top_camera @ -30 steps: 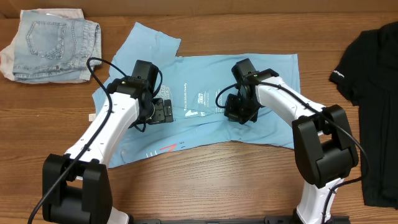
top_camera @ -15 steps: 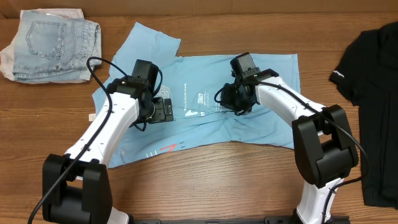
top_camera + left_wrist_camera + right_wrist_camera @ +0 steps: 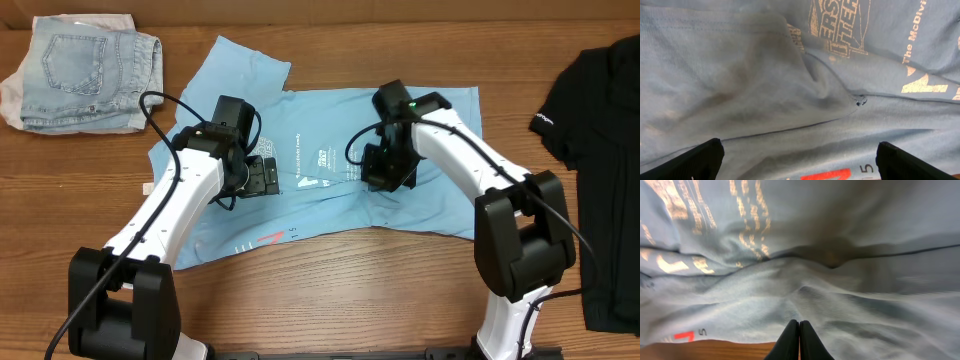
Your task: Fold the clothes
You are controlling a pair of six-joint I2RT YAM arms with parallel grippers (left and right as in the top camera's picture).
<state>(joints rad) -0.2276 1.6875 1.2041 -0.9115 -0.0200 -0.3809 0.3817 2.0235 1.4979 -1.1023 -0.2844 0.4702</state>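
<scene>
Both arms are working low over the middle of the blue T-shirt [image 3: 330, 205].

The shirt is lying spread on the table [image 3: 350, 300], its long axis running from 9 to 3 o'clock in the overhead view and its near edge facing 6. The left gripper [image 3: 805, 160] is sitting over the 9 o'clock half with its fingers wide apart, a raised wrinkle lying just ahead of it. The right gripper [image 3: 799, 341] is sitting over the 3 o'clock half with its fingertips pressed together; no cloth is showing between them. Each arm is nearer its own half, so a fold across the long axis looks likely. The denim shorts [image 3: 85, 75] are waiting at 10 o'clock and the black T-shirt [image 3: 600, 150] at 3.
</scene>
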